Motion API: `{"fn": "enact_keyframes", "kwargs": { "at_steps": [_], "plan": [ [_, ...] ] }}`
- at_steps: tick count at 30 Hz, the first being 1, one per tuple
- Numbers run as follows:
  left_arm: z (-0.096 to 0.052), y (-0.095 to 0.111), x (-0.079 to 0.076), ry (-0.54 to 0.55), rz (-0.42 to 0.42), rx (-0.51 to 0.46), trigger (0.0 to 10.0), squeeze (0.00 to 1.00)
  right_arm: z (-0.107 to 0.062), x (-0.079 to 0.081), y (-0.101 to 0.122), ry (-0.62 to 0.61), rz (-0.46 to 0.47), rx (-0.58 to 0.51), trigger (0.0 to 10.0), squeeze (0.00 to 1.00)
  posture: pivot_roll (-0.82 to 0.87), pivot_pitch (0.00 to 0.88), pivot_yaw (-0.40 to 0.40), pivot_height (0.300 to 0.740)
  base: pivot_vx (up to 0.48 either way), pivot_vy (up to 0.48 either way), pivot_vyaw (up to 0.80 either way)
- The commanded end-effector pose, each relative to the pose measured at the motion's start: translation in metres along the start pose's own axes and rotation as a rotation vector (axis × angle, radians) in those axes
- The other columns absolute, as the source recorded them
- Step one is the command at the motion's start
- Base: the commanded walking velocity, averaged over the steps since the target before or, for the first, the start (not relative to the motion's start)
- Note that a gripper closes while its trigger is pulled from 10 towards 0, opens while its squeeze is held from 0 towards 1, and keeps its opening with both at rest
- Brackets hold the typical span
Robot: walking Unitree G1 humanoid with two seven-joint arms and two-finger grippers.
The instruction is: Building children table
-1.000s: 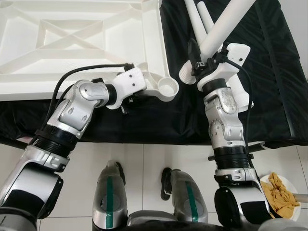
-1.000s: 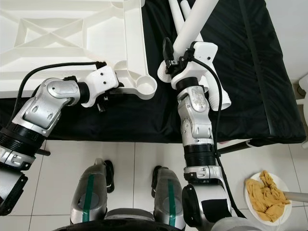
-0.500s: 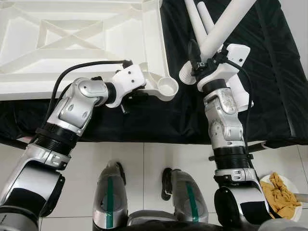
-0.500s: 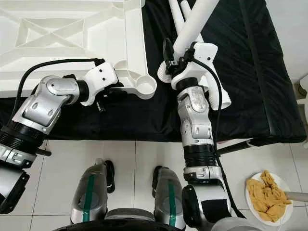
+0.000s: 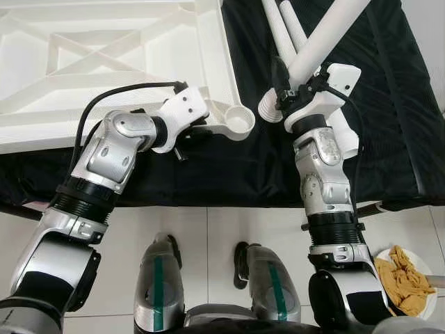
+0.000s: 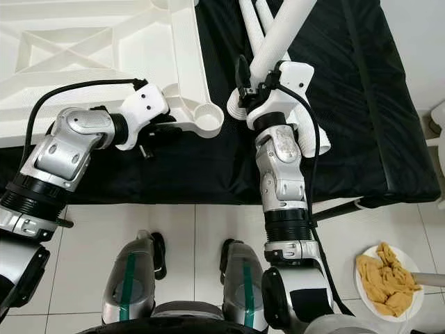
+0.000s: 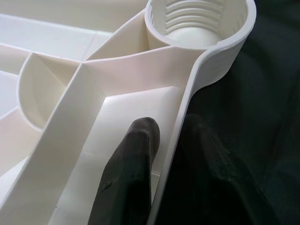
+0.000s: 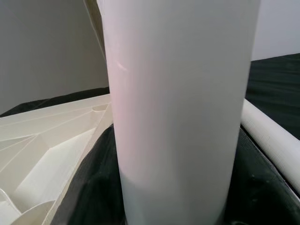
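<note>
Left wrist view: left end effector (image 7: 164,164) pinching tabletop (image 7: 93,108) rim, far edge cut off.

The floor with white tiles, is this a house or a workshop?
Probably a room in a home, used as a building spot. There are white floor tiles, a black cloth laid under the white tabletop, and a crumpled yellow-brown cloth on the floor.
</note>
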State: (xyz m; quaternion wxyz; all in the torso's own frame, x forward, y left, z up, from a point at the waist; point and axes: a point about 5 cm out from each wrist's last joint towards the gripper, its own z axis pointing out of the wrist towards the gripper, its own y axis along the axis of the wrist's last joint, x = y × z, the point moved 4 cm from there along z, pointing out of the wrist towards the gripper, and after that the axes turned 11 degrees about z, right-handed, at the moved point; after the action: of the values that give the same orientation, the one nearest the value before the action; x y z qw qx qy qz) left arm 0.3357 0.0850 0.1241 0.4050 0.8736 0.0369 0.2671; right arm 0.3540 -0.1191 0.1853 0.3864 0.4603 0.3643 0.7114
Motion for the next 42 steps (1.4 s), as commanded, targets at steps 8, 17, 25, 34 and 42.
{"fn": "enact_keyframes", "kwargs": {
  "at_steps": [8,17,25,34,42],
  "plan": [
    [-0.013,-0.054,0.015,0.267,-0.108,0.255,0.0,0.00,-0.001,0.001,0.002,0.003,-0.003,-0.014,10.0,0.00,0.08,0.111,-0.020,0.740,0.000,0.000,0.00],
    [-0.010,-0.053,0.020,0.350,-0.170,0.256,0.0,0.00,-0.001,0.001,0.002,0.001,-0.003,-0.017,10.0,0.00,0.08,0.109,-0.020,0.740,0.000,0.000,0.00],
    [-0.001,-0.027,0.019,0.326,-0.181,0.138,10.0,0.22,-0.001,0.002,0.001,0.007,-0.004,-0.014,10.0,0.00,0.08,0.101,-0.028,0.740,0.000,0.000,0.00],
    [0.000,0.017,0.001,0.146,-0.104,-0.096,10.0,1.00,0.001,0.004,0.000,0.019,-0.003,-0.008,10.0,0.00,0.08,0.091,-0.037,0.740,0.000,0.000,0.00],
    [-0.014,0.047,0.006,0.098,-0.097,-0.287,10.0,0.00,0.004,0.006,0.001,0.042,-0.010,-0.005,10.0,0.00,0.07,0.083,-0.058,0.740,0.000,0.000,0.00]
  ]
}}
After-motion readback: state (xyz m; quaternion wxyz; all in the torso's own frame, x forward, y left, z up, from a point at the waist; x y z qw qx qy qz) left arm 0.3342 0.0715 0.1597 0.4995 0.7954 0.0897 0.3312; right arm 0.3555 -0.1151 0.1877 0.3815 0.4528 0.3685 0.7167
